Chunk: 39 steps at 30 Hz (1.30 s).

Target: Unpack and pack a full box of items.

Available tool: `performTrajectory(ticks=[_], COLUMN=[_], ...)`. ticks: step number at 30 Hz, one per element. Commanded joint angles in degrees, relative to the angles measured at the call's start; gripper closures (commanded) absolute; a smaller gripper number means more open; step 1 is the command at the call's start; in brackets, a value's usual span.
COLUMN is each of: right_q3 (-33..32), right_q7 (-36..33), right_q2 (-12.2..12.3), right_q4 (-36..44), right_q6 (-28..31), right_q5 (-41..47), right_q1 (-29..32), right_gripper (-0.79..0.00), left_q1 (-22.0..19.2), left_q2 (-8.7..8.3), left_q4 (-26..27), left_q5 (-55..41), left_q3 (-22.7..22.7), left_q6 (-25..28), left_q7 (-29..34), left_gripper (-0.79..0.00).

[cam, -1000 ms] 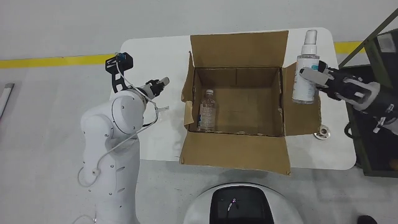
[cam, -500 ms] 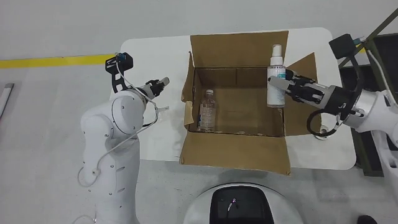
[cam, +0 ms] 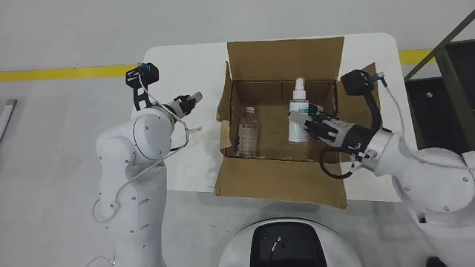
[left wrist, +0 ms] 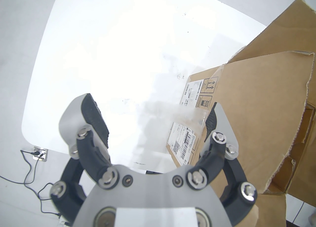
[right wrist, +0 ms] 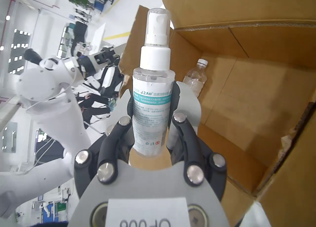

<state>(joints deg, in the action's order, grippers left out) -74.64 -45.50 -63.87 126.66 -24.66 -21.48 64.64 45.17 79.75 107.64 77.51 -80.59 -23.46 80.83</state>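
2 bottles were in view on my feeds, both at an open cardboard box (cam: 271,139) that sat on a white table (cam: 185,67) with its flaps spread outward. From the top view, the right gripper (cam: 307,122) was inside the box opening, a little to the right of the middle, and its fingers were clamped on the body of a spray bottle (cam: 298,113). That bottle was clear, with a white pump head under a see-through cap and a white label with a teal band. On the right wrist view the 2 fingers (right wrist: 176,94) pressed the label from either side, with the bottle's nozzle end pointing away from the wrist. I could not tell whether its base touched the box floor. 1 clear water bottle (cam: 247,131) with a white cap lay on its side by the box's left wall, well apart from the spray bottle. The left gripper (cam: 194,98) hung over the bare table just beside the box's left flap. On the left wrist view its 2 black-padded fingers (left wrist: 95,114) were spread wide apart with nothing gripped between them, and the box's labelled outer side lay close by. A yellow line (cam: 67,72) ran across the grey floor beyond the table's left end.
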Motion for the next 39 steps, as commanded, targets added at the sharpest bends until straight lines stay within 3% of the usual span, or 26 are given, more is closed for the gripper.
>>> performTrajectory(ticks=[1, 8, 13, 23, 39], right_q3=[5.3, 17.1, 22.0, 28.3, 31.8], right_q7=[-0.1, 0.6, 1.4, -3.8, -6.4], right_q2=[-0.3, -1.9, -3.4, -5.8, -9.1], right_q4=[-1.8, -9.9, -14.3, -24.0, -35.1], right_q6=[-2.9, -14.6, -18.9, -19.9, -21.3], right_q5=[-5.1, -17.1, -17.0, -17.9, -17.4], right_q1=[-2.7, -9.0, -11.8, -19.6, -26.8], right_gripper=[0.000, 0.000, 0.000, 0.000, 0.000], left_q1=[0.0, 0.0, 0.0, 0.0, 0.0], left_q2=[0.00, 0.00, 0.00, 0.00, 0.00], left_q4=[0.0, 0.0, 0.0, 0.0, 0.0], left_q5=[0.0, 0.0, 0.0, 0.0, 0.0], left_q3=[0.0, 0.0, 0.0, 0.0, 0.0], left_q6=[0.0, 0.0, 0.0, 0.0, 0.0], left_q7=[0.0, 0.0, 0.0, 0.0, 0.0], left_gripper=[-0.785, -0.785, -0.785, -0.785, -0.785])
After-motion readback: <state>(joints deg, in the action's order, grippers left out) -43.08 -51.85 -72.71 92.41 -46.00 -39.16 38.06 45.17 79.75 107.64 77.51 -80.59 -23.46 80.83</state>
